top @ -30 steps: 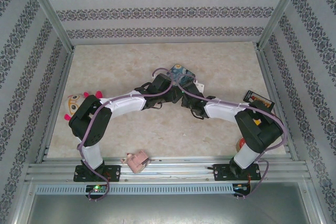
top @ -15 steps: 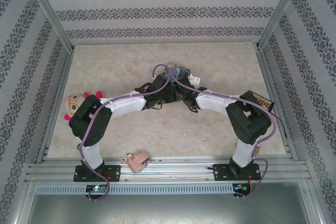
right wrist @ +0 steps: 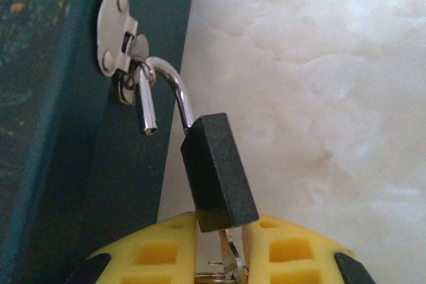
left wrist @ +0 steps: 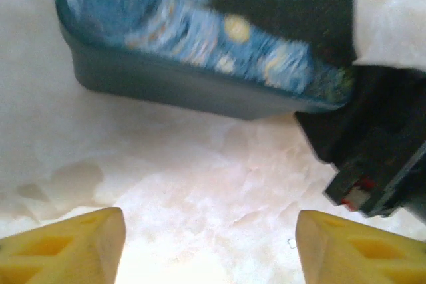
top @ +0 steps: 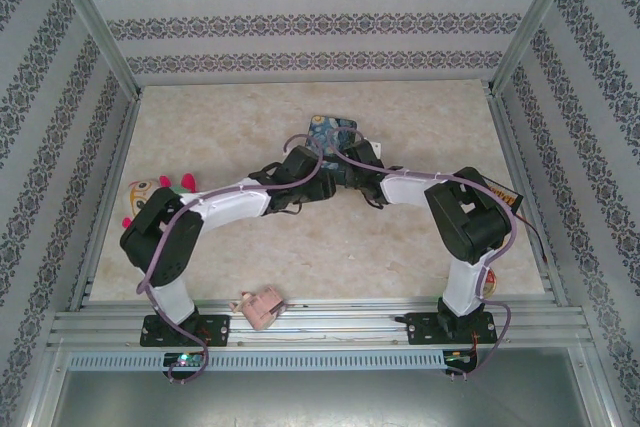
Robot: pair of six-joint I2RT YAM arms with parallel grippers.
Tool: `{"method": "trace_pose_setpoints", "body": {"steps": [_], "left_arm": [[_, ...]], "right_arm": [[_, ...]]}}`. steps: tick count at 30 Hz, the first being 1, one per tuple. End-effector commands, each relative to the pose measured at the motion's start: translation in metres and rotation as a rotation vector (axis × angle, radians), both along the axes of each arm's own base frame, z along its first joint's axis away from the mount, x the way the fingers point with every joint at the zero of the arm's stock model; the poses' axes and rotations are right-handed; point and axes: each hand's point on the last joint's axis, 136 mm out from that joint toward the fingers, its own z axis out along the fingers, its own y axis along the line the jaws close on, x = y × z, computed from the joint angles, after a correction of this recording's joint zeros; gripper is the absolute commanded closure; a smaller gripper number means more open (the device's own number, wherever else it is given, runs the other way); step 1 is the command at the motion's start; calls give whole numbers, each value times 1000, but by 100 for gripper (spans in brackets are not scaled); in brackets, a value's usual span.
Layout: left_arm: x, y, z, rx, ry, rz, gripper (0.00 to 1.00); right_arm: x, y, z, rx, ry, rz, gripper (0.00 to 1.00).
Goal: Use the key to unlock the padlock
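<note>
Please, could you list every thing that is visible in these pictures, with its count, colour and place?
padlock: one, black, silvery shackle with one end free, hanging from the hasp
key: one, silvery, at the padlock's underside
tin: one, blue with yellow swirls, mid-table
hasp: one, silvery, on the tin's side
plush toy: one, pale with pink, left edge
pink object: one, near edge
dark packet: one, black and orange, right edge
table: one, pale marbled
left pincer: yellow, open, empty, facing the tin
right pincer: yellow, shut on the key
</note>
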Motion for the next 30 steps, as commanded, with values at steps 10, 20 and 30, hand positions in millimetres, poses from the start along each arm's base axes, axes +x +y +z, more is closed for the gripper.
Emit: {"method": "trace_pose_setpoints", "body": {"steps": [10,20,30], "left_arm": [[69,37,0,280,-75,30,1],[65,54,-34,372,0,-23,2],[63,55,-41,365,-37,-131,38]], "right_arm": [[8,6,13,44,-45,26,100],[22,0,11,222,-36,83,100],[9,-9,8,273,-1,149,100]]}}
